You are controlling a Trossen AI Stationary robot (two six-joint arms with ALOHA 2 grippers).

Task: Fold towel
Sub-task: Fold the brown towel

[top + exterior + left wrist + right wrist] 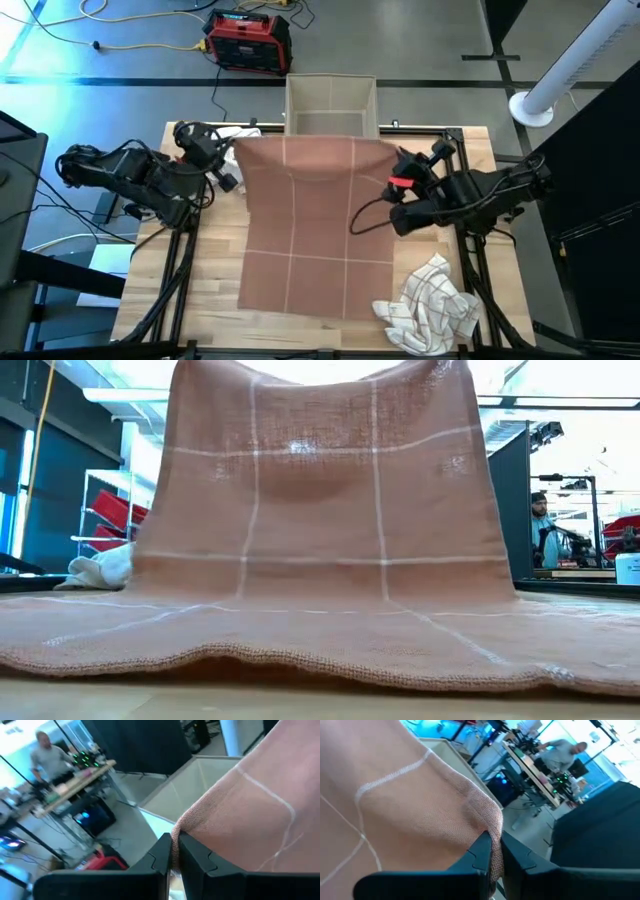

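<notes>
Bright, even light falls on the desk [210, 300] from overhead. In the low view, backlight glows through the towel [320, 510] (windows behind glare white), and its near hem is soft.

Far table [600, 600] and both arms behind the raised towel [320, 510], low view

Coarse matt woven cloth towel [315, 225] on smooth pale wooden table [210, 280].
</notes>
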